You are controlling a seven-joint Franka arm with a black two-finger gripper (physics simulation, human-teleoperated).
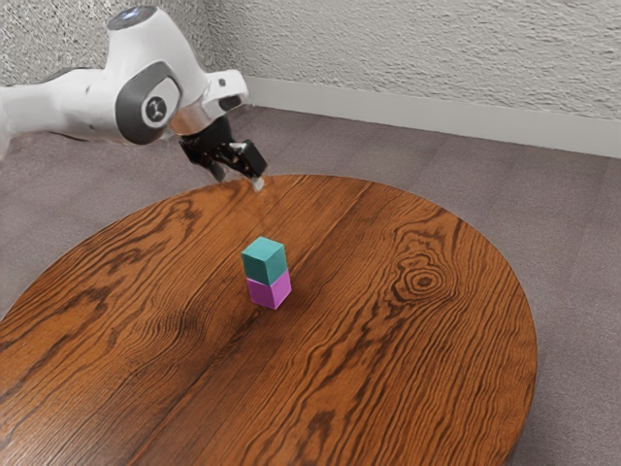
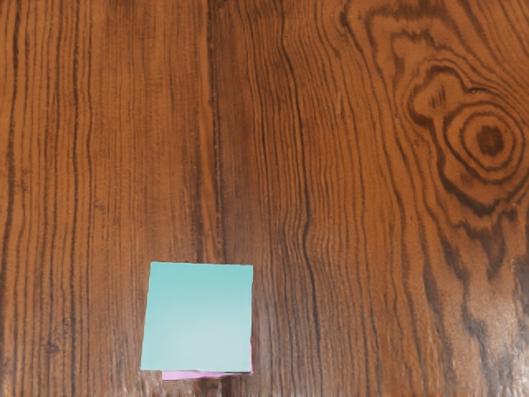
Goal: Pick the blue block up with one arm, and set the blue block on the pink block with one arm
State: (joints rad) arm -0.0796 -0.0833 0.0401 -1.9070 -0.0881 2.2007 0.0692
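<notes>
the fingers (image 1: 254,177) hang spread and hold nothing, high over the far rim of the counter (image 1: 417,369). the blue block (image 1: 264,260) sits well below them and apart from them, resting on top of the pink block (image 1: 270,291), so the stack looks made. seen from the hand, the blue block (image 2: 198,317) covers nearly all of the pink block (image 2: 207,375); only a thin pink strip peeks out along one edge, which suggests the top block is set slightly off centre.

as i judge it, the risk now is disturbing what is already stacked. if the fingers came back down toward the blocks, or the arm swung low across the counter, a brush against the blue block could slide it off, since nothing but its own weight keeps it there. the small offset leaves a little less margin on that side, though the overlap looks ample for it to stand.
</notes>
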